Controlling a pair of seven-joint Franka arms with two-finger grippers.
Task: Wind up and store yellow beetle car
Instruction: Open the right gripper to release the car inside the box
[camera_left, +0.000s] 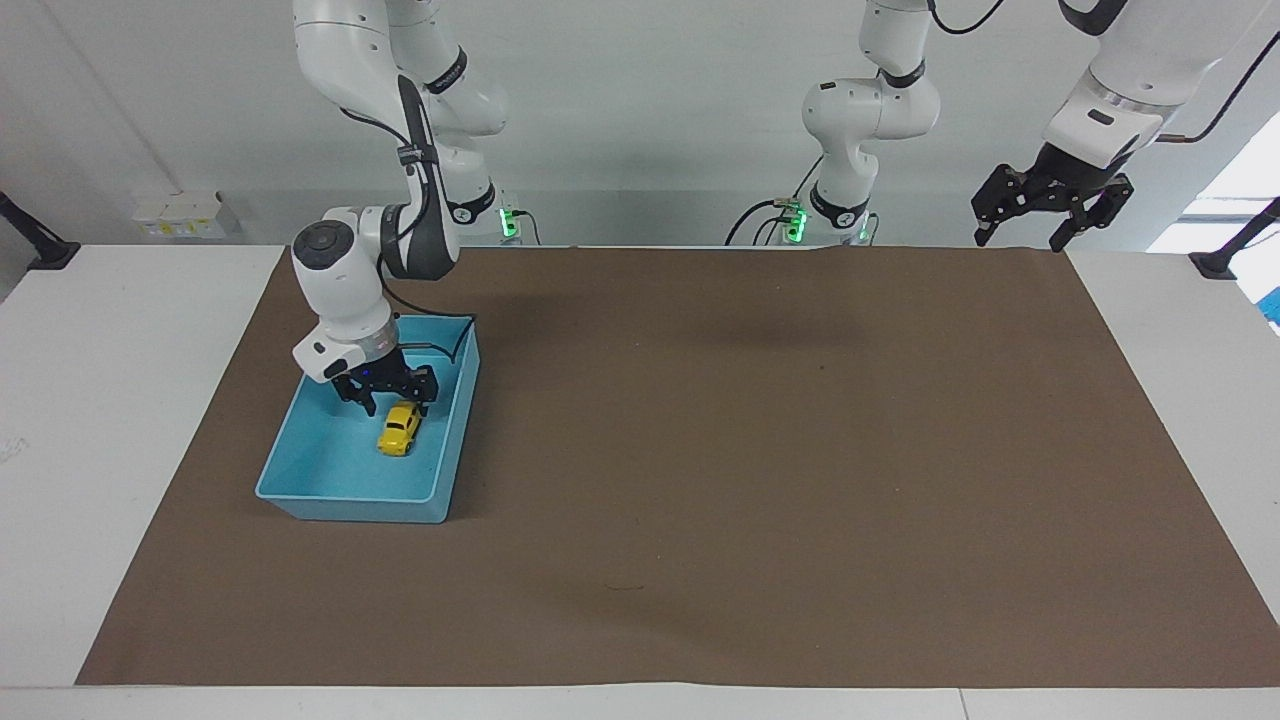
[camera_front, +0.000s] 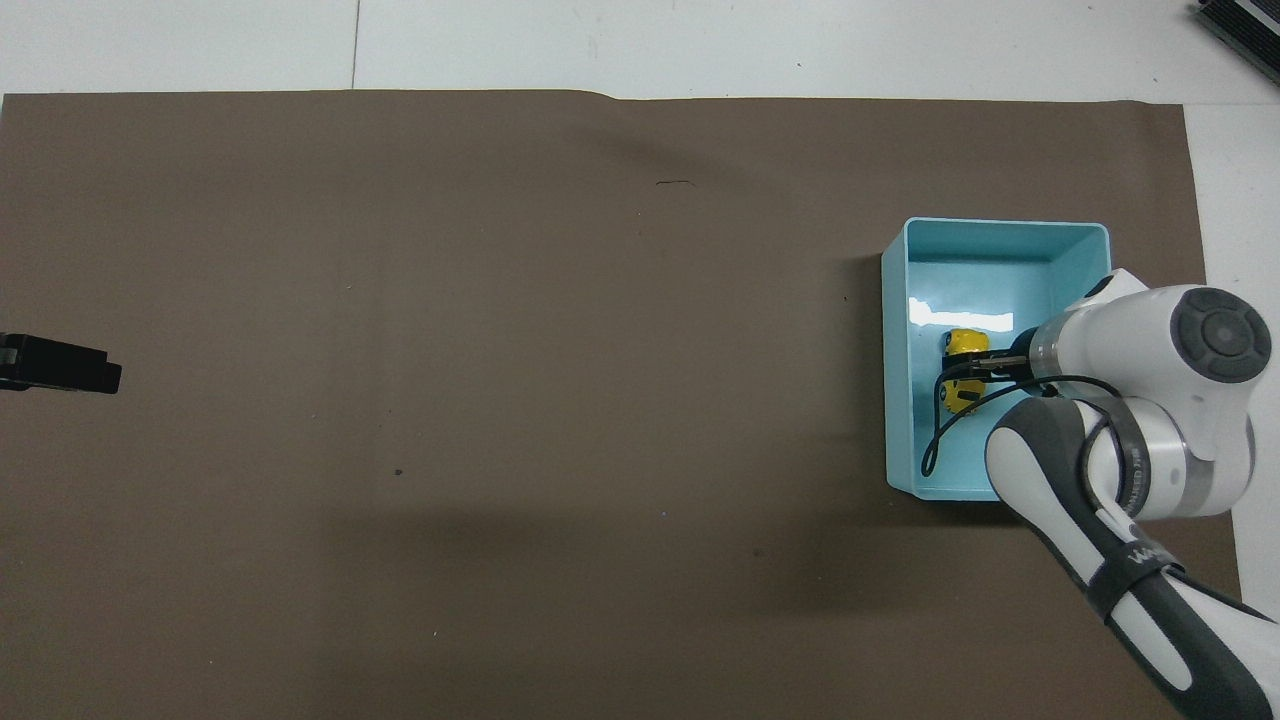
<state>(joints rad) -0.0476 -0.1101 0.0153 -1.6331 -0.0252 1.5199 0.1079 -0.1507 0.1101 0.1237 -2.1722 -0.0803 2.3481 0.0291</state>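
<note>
The yellow beetle car (camera_left: 399, 428) lies on its wheels on the floor of the blue bin (camera_left: 345, 497), free of any grip. My right gripper (camera_left: 392, 398) hangs open just above the car's end nearer to the robots, its fingers apart and clear of it. In the overhead view the car (camera_front: 962, 347) is partly covered by the right gripper (camera_front: 985, 368) inside the bin (camera_front: 1000, 232). My left gripper (camera_left: 1050, 218) waits open and raised over the table's edge at the left arm's end; only its tip (camera_front: 60, 363) shows from overhead.
A brown mat (camera_left: 750, 450) covers most of the white table. The bin stands on it at the right arm's end. A black cable (camera_front: 935, 440) loops from the right wrist down into the bin.
</note>
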